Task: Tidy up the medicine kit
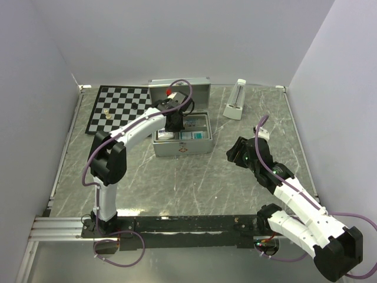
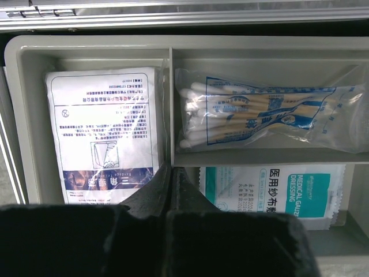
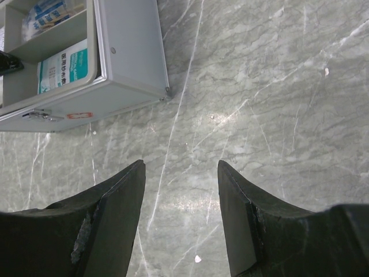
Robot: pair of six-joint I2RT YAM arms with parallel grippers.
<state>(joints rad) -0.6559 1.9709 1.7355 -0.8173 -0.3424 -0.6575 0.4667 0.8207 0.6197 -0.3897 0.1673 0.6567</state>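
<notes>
– Grip check, near side first: what is the right end effector doing?
– It hangs over the marble counter, released, with nothing between its fingers. The medicine kit lies ahead and to its left, apart from it.
– And the kit itself?
– Lid up, mid-counter toward the back, long axis running left to right. A grey tray sits inside.
– Left end effector?
– Clenched, nothing visible in it, poised over the tray's middle near the divider. A white bandage packet fills the left compartment. A bag of cotton swabs lies lengthwise in the back right one, and a gauze packet shows in the front right space.
– So which arm is better placed?
– Left, I'd judge. It is over the kit, while the right stands off to the side. It would have to open before picking anything.
– Farther back?
– A chessboard at back left and a white upright thing at back right, both outside the kit.
</notes>
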